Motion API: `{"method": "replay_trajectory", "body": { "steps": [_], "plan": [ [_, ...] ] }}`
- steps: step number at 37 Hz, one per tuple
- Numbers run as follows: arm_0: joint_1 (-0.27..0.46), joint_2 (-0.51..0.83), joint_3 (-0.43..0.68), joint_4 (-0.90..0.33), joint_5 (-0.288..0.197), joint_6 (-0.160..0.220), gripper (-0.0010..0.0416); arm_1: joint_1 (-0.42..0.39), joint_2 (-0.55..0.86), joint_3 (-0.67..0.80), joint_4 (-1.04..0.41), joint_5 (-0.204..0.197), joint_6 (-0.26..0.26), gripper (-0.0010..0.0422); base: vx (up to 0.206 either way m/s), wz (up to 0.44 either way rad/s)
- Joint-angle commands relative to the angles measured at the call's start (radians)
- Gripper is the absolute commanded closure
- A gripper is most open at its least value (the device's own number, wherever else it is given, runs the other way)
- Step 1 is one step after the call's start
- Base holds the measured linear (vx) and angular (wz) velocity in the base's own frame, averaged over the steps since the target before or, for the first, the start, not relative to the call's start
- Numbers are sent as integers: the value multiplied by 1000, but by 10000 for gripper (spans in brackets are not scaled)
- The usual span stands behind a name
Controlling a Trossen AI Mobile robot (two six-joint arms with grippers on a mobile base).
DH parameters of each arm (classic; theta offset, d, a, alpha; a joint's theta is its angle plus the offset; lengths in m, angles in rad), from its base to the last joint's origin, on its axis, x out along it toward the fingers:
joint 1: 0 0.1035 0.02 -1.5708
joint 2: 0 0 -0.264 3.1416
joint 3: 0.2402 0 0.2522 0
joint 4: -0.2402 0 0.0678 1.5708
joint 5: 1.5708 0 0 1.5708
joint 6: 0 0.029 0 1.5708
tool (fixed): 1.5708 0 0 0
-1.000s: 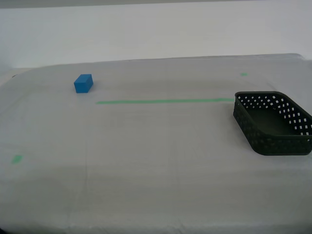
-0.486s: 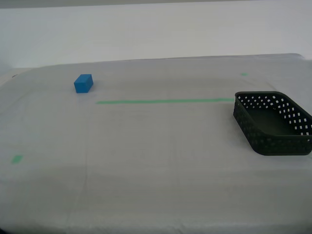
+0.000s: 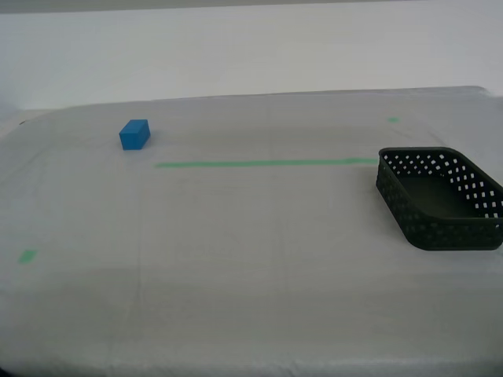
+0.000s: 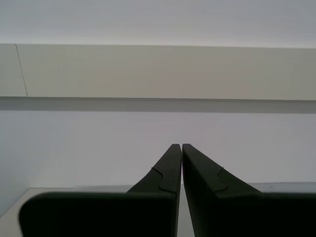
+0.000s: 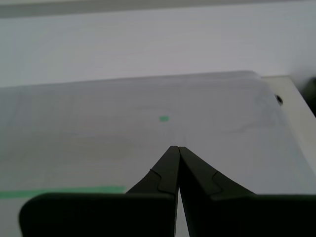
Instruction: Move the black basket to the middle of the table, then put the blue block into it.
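Black basket (image 3: 440,198): sitting empty at the exterior view's right edge of the table (image 3: 251,298); just past the green tape line (image 3: 266,163)
Blue block (image 3: 134,134): resting far across, toward the exterior view's left
My first gripper (image 5: 174,147): jaws clenched, holding nothing; hanging above the table
My second gripper (image 4: 178,145): jaws clenched, holding nothing; facing a wall

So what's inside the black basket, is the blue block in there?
No. The black basket looks empty, only its dark floor shows, though its near wall hides a strip of it. The blue block sits far off on the table.
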Motion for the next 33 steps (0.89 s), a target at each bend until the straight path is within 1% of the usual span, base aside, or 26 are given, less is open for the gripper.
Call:
{"method": "replay_trajectory", "body": {
  "steps": [1,15,20,28,33],
  "plan": [
    [1,34,64,-101,0,5,406,0,0,0,3,0,1,412,0,0],
    [1,215,243,-397,-1,6,406,0,0,0,3,0,2,412,0,0],
    [1,281,299,-475,-2,6,406,0,0,0,3,0,1,412,0,0],
    [1,360,352,-570,-40,6,406,0,0,0,3,0,1,412,0,0],
    [1,395,363,-595,-84,6,406,0,0,0,3,0,1,412,0,0]
  ]
}}
